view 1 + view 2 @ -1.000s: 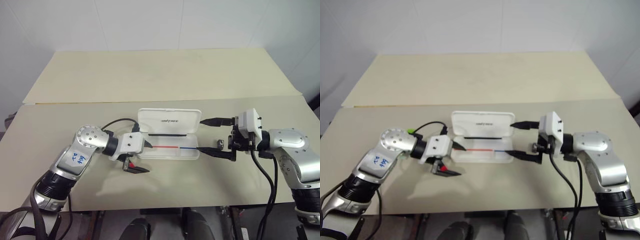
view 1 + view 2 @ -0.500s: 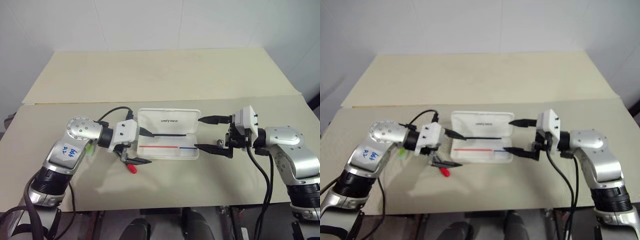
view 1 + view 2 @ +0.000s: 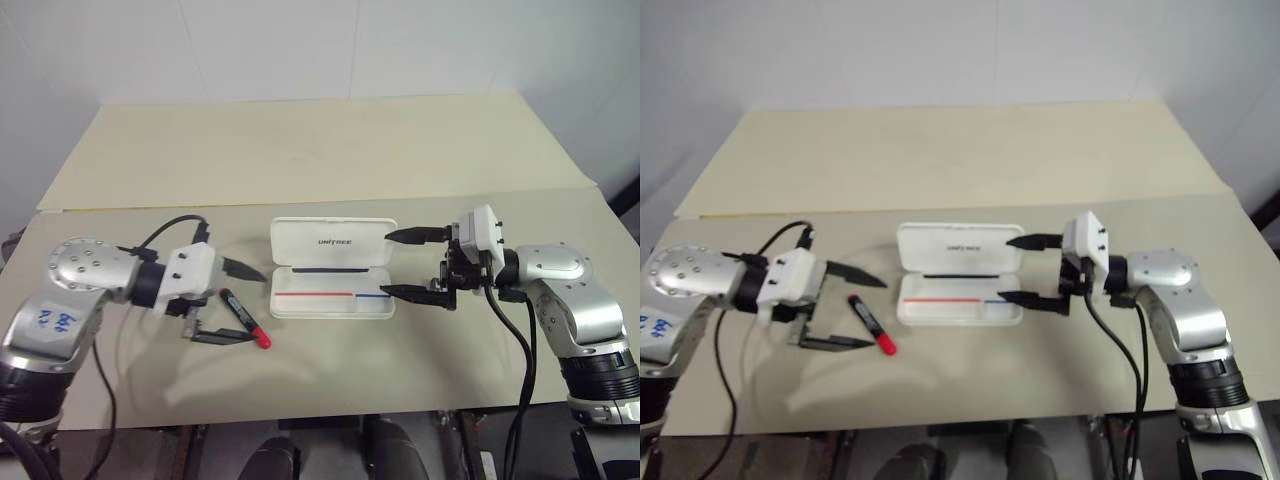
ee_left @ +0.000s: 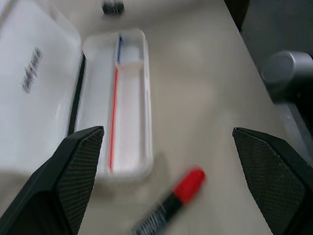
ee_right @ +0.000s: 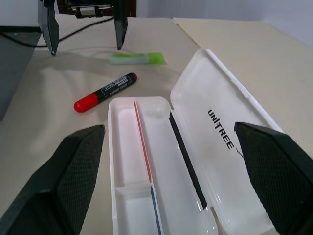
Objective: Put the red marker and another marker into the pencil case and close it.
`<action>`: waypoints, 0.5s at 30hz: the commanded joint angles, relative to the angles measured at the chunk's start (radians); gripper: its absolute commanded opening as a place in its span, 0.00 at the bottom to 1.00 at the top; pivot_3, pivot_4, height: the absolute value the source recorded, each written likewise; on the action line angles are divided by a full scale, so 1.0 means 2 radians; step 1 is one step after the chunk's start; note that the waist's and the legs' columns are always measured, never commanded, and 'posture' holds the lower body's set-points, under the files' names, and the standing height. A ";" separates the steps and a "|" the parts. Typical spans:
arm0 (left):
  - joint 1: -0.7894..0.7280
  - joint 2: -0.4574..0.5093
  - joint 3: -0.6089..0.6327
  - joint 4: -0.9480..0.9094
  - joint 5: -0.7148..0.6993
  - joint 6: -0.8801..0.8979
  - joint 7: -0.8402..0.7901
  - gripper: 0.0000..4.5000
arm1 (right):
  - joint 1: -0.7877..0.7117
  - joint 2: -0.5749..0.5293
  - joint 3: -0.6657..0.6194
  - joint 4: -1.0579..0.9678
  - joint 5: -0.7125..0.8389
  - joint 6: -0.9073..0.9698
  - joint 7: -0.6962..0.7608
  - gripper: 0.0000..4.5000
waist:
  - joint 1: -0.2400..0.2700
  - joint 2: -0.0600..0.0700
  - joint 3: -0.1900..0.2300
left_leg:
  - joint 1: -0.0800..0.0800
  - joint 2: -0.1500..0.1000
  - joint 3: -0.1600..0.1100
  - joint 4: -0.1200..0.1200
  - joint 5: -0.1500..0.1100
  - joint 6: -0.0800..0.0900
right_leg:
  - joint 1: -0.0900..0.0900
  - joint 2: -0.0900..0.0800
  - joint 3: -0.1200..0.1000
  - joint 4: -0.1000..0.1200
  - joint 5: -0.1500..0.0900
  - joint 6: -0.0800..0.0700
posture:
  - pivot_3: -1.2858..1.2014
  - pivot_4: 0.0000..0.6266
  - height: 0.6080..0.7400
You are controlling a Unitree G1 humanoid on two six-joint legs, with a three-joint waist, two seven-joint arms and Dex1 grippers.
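Above table: left hand, right hand spread wide, empty.

**Pale tables against a bare white wall**

Two cream-coloured tabletops stand pushed together, the near table running the full width of the scene and the far table set just behind it, a thin seam marking where they meet. Beyond the far table rises a plain white wall, faintly lined by panel joints. A second white wall meets it at the corner to the far table's right. Light falls evenly from above, casting soft grey shadows on the near table. Below the near table's front edge, dark floor and metal framing show in shade.
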 commanded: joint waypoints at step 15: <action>-0.154 -0.034 -0.114 0.284 0.091 -0.312 -0.125 0.99 | -0.003 0.002 -0.001 -0.050 0.020 0.020 -0.003 1.00 | 0.000 0.000 0.000 | 0.000 0.000 0.001 0.000 0.000 0.000 | 0.000 0.000 0.000 0.000 0.000 0.000 | 0.52 0.24 1.00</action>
